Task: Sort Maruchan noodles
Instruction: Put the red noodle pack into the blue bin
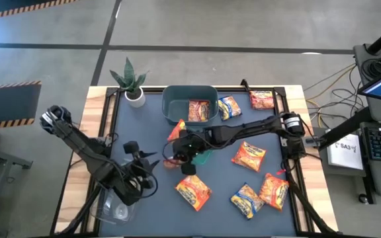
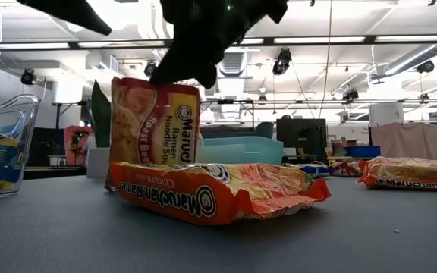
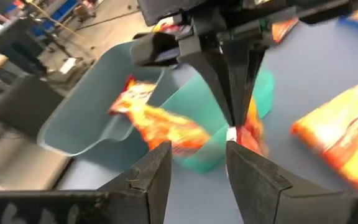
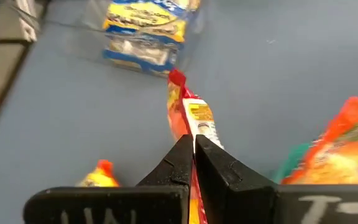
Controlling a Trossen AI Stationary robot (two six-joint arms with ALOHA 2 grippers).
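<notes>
My right gripper (image 4: 193, 148) is over the table's middle (image 1: 182, 149), shut on a red-and-white Maruchan packet (image 2: 155, 121) that stands upright beneath it. My left gripper (image 3: 197, 168) is open at the near left (image 1: 141, 160), with nothing between its fingers, and faces the right gripper. Other packets lie flat on the mat: one in front of the held one (image 2: 212, 194), several at the right (image 1: 249, 155). An orange packet (image 1: 176, 130) lies by the grey-teal tub (image 1: 170, 106), which holds another (image 1: 200, 110). My right gripper pinches the packet's top edge (image 4: 195, 122) between its two shut fingers, near a corner (image 2: 190, 85). The fingers come slanting down from above, in line with the thin edge. The packet hangs upright below them; the packet lying in front hides its lower end.
A small green tray (image 1: 202, 158) lies beside the right gripper. A clear container (image 1: 114, 208) with a yellow-and-blue packet (image 4: 145, 31) stands at the near left corner. A potted plant (image 1: 132, 82) stands at the far left. Bare mat shows between the two arms.
</notes>
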